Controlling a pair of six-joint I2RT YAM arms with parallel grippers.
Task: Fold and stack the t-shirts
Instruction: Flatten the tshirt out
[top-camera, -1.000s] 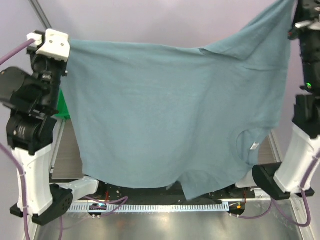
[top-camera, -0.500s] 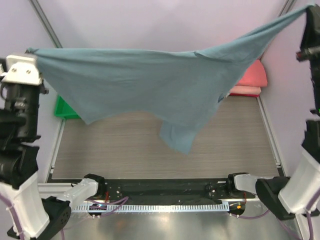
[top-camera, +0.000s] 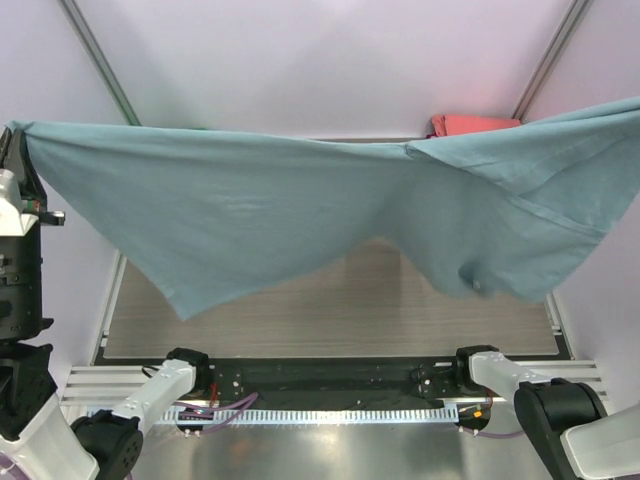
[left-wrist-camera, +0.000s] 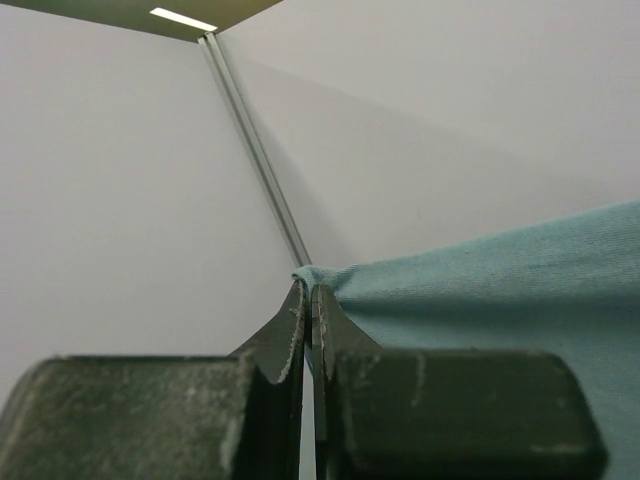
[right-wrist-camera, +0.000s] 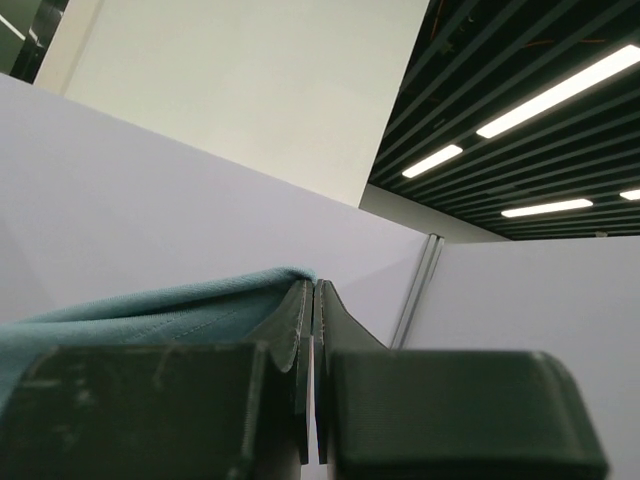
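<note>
High over the worktop (top-camera: 330, 300), the blue-grey t-shirt (top-camera: 300, 210) hangs spread from 9 o'clock to 3 o'clock of the top view, clear of the surface. Its upper edge runs nearly level. The lower edge dips lowest at about 7 o'clock and again near 4 o'clock, where a bunched fold droops.

The left claw (left-wrist-camera: 311, 300) has its jaws pressed together on a corner of the cloth, which pokes out at the tips and spreads away toward 3 o'clock in the left wrist view. The right claw (right-wrist-camera: 316, 295) is likewise clamped tight on an edge of the shirt, the fabric trailing off toward 8 o'clock in its own view.

At 1 o'clock, on the far side of the worktop, the coral-red shirts (top-camera: 475, 124) show just above the blue one's upper edge, mostly hidden behind it.
</note>
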